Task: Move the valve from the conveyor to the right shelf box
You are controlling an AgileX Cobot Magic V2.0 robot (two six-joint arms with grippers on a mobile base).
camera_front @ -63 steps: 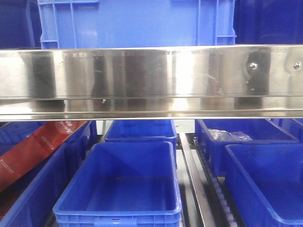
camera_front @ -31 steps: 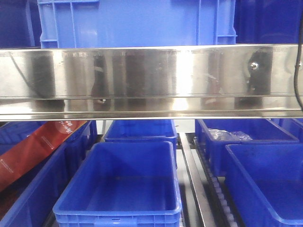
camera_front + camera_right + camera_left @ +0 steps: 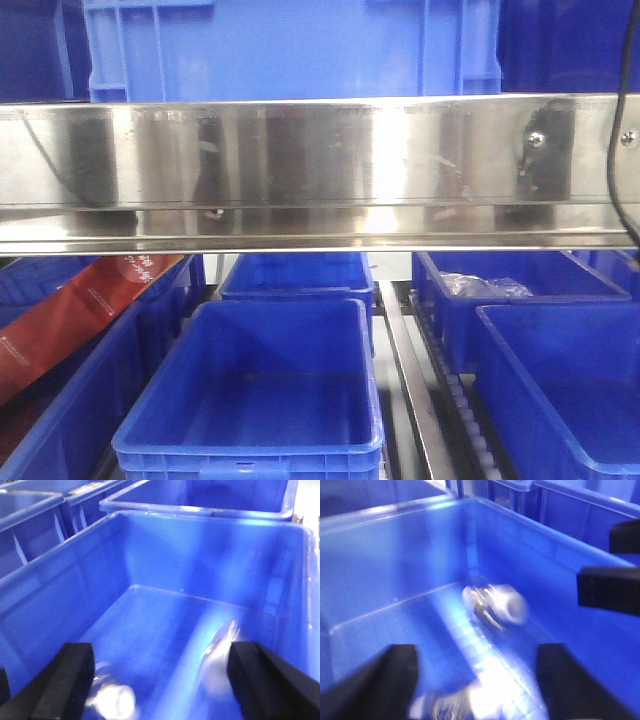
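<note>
A valve [image 3: 495,605] is seen lying loose mid-frame on the floor of a blue box [image 3: 385,565], left wrist view. The left end effector [image 3: 477,680] is spread wide, empty above it; the right end effector [image 3: 160,680] likewise wide (blurred). Retreat should be straight upward, box walls avoided. Conveyor seen.

Valve [image 3: 495,605]: pale grey-white cylindrical body with a metallic fitting at its left end, lying on its side on the floor of the blue box [image 3: 395,555], axis running from roughly 10 o'clock to 4 o'clock in the left wrist view, clear of the walls; outline blurred. Box: open-topped, glossy blue plastic, upright. A second blurred bagged metallic part [image 3: 450,705] lies at 6 o'clock. Conveyor in view
</note>
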